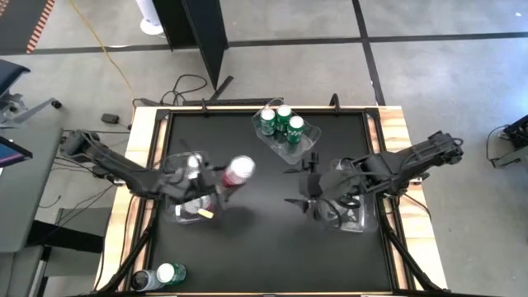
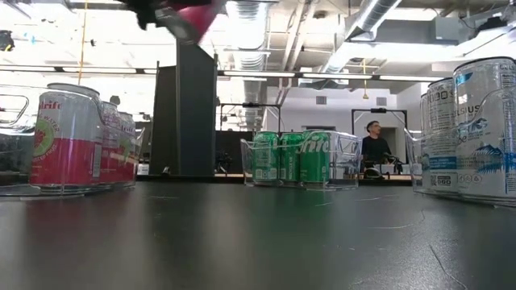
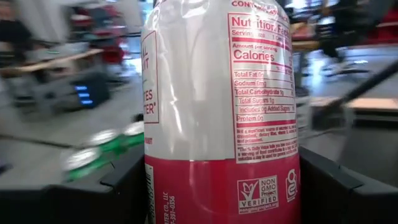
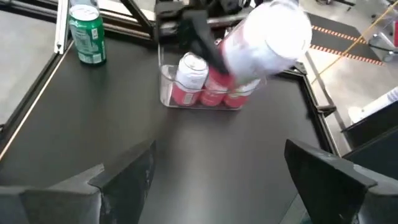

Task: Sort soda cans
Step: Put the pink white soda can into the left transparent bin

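A pink can [image 1: 238, 172] is held clenched in the left tool [image 1: 221, 183], raised above the table [image 1: 264, 247] just right of the left bin [image 1: 183, 213], where other pink cans [image 4: 202, 87] stand. The right tool [image 1: 302, 188] is released, empty, near the right bin [image 1: 356, 221] of pale cans [image 2: 472, 129]. Three green cans [image 1: 280, 122] sit in the far bin [image 1: 307, 147]; a green can [image 1: 172, 272] and a dark can [image 1: 143, 280] wait at the near left corner. Judged risk: the held can appears tilted, so on lowering it could strike the cans already in the bin or its wall and topple. The left wrist view shows only the can's label; the right wrist view alone shows its height over the bin. The low view shows only its underside at the top edge.
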`<state>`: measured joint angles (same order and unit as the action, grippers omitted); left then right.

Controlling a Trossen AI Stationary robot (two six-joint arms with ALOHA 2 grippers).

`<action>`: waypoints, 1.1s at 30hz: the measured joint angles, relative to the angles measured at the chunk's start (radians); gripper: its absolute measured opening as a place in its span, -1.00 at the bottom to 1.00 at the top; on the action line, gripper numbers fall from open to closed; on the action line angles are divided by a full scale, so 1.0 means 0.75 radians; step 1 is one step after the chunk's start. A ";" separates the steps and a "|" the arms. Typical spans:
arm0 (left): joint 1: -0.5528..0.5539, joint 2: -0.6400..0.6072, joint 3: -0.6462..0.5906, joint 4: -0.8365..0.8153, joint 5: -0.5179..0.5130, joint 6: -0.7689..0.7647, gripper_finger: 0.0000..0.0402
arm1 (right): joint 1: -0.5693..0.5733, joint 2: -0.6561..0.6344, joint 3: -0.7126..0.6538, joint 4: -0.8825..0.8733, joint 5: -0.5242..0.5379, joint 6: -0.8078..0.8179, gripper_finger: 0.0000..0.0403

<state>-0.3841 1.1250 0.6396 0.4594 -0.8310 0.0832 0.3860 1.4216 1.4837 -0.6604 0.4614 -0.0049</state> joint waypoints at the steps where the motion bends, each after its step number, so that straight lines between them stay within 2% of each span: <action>1: -0.035 -0.051 -0.034 -0.006 -0.085 0.008 0.43 | 0.009 0.002 0.000 -0.001 0.013 0.001 0.83; 5: -0.163 -0.237 -0.160 0.010 -0.388 -0.008 0.43 | 0.021 0.050 -0.001 0.023 0.018 0.003 0.80; 10: -0.273 -0.340 -0.294 -0.010 -0.570 -0.082 0.43 | -0.003 0.156 -0.003 0.184 0.023 -0.019 0.73; 14: -0.344 -0.415 -0.329 0.009 -0.584 -0.029 0.43 | -0.046 0.243 -0.004 0.420 -0.025 -0.111 0.64; 20: -0.482 -0.522 -0.358 -0.065 -0.624 -0.007 0.43 | -0.120 0.359 -0.003 0.758 -0.230 -0.222 0.50; 23: -0.556 -0.562 -0.358 -0.172 -0.760 -0.078 0.43 | -0.149 0.399 -0.003 0.861 -0.292 -0.236 0.43; 28: -0.674 -0.645 -0.358 -0.356 -0.967 -0.256 0.43 | -0.175 0.440 -0.003 0.896 -0.316 -0.225 0.34; 33: -0.715 -0.689 -0.358 -0.526 -0.966 -0.426 0.43 | -0.184 0.467 -0.003 0.932 -0.320 -0.204 0.22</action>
<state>-0.9207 0.6080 0.3710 0.0650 -1.5557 -0.2363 0.2478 1.7719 1.4813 0.0387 0.2211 -0.1577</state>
